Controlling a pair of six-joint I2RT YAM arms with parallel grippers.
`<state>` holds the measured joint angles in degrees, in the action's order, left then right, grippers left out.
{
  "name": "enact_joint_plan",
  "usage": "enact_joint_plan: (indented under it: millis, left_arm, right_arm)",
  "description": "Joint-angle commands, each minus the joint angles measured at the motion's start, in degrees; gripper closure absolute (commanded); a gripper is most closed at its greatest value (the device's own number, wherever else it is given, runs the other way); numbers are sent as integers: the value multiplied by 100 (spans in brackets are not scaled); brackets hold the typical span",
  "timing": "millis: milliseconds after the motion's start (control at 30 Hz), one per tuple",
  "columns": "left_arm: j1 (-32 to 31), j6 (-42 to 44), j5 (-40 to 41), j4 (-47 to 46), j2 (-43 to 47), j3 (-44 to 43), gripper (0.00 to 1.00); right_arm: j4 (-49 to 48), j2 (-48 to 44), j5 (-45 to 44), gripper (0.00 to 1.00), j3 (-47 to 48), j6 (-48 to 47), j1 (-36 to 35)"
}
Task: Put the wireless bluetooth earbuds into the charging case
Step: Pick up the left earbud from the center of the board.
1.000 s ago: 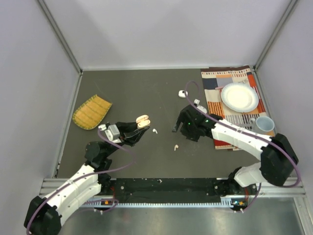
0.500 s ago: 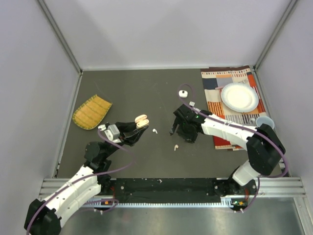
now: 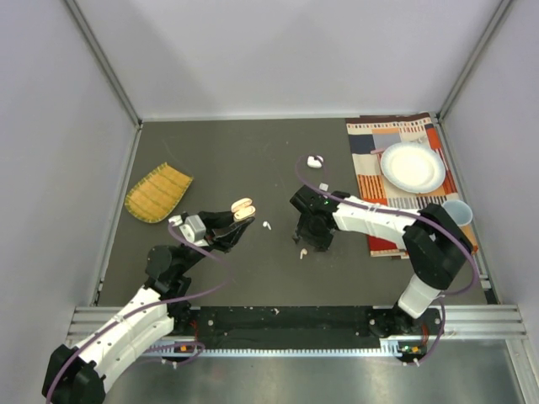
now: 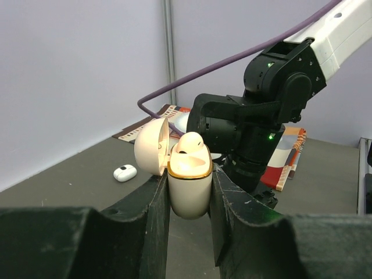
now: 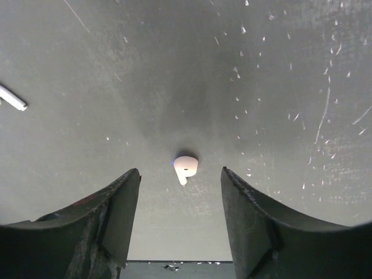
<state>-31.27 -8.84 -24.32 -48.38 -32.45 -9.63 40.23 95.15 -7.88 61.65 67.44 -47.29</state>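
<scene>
Your right gripper (image 5: pixel 180 172) straddles a peach earbud (image 5: pixel 185 166), jaws apart and gripping nothing.
That earbud lies on the dark table (image 5: pixel 261 87), touching neither finger. Your left gripper (image 4: pixel 190 200) is clamped on the open charging case (image 4: pixel 189 177), which has a seated earbud (image 4: pixel 189 142) inside. A white earbud (image 3: pixel 266 225) lies between the two grippers.

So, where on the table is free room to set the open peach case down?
Widest bare patch: the far strip of table between the yellow woven mat and the white case. A smaller one lies nearer than the peach earbud. Crowded: the middle, around that and the white earbud, and the cloth with plate and cup.
</scene>
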Motion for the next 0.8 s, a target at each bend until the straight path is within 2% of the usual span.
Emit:
enact_joint_plan:
  millis: [0,767]
  left_arm:
    - [-20,49,94,-163,45,58,100]
    - [-20,32,94,-172,1,84,100]
  right_arm:
    - [82,135,93,44,269,173,-96]
    - [73,574,208,53,409,243,-132]
